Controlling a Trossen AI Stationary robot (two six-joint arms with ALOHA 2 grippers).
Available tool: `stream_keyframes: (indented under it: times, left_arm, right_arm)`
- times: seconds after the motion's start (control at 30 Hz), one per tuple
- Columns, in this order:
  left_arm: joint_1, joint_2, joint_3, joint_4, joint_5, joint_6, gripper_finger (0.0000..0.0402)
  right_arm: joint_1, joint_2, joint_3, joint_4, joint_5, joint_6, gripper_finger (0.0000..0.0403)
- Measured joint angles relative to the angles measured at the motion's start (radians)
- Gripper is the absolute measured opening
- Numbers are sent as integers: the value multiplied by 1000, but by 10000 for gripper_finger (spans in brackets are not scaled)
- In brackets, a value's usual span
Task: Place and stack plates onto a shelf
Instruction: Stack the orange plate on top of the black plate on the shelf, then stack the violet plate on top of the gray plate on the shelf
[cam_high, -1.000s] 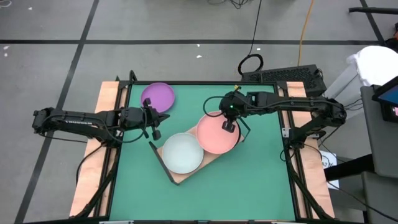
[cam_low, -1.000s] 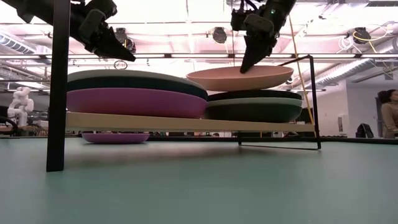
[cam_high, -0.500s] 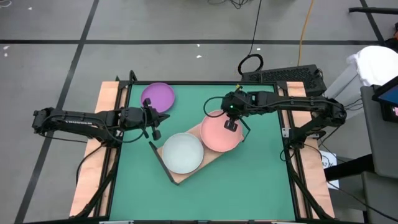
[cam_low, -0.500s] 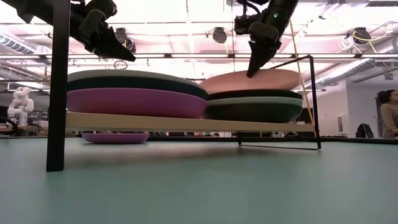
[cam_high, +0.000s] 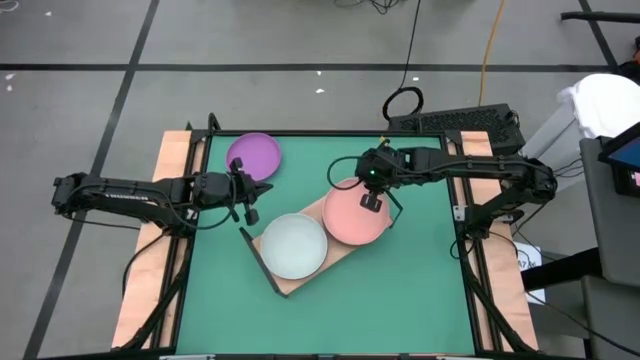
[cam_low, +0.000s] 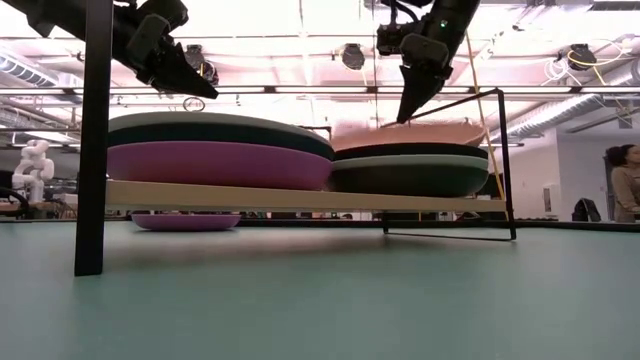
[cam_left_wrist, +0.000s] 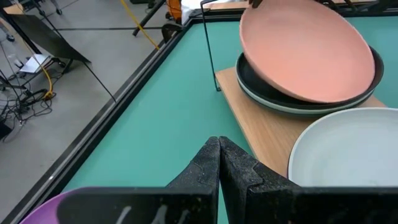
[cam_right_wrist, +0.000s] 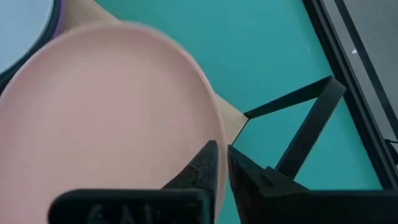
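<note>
The pink plate (cam_high: 354, 213) lies on top of the dark plates (cam_low: 410, 175) at the shelf's (cam_high: 300, 282) right end; it is blurred in the low view (cam_low: 420, 133). My right gripper (cam_high: 369, 203) hangs at its far rim (cam_right_wrist: 211, 112), its fingers a narrow gap apart (cam_right_wrist: 222, 152), and the rim is still between its fingertips. A pale plate (cam_high: 293, 245) tops the other stack (cam_low: 220, 160). A purple plate (cam_high: 254, 153) rests flat on the table at the far left. My left gripper (cam_high: 262, 188) waits shut (cam_left_wrist: 219, 146) above the table, left of the shelf.
Thin black wire frames (cam_low: 500, 160) stand at the shelf's ends, one right beside my right gripper (cam_right_wrist: 305, 130). A black post (cam_low: 96, 130) rises near the low camera. Green tabletop lies open in front of the shelf (cam_high: 380, 300).
The pink plate hung tilted from my right gripper's fingertips above the right stack. It has come down onto the dark plates and now lies lower, its rim still between the fingertips. My right gripper has stayed nearly where it was.
</note>
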Motion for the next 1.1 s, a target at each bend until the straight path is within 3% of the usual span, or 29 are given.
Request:
stream_keyframes:
  times: [0.33,0.5,0.83,1.1]
  left_arm:
    - [0,0,0,0,0,0,5]
    - [0,0,0,0,0,0,5]
    - [9,1,0,-12,-97,-59,5]
    - [79,1,0,-108,-145,-203,30]
  right_arm:
    - [0,0,0,1,0,-1,98]
    - [15,-1,0,-3,-4,25,119]
    - [233,-70,-49,0,0,94,101]
    - [404,-226,-263,290,82,15,83]
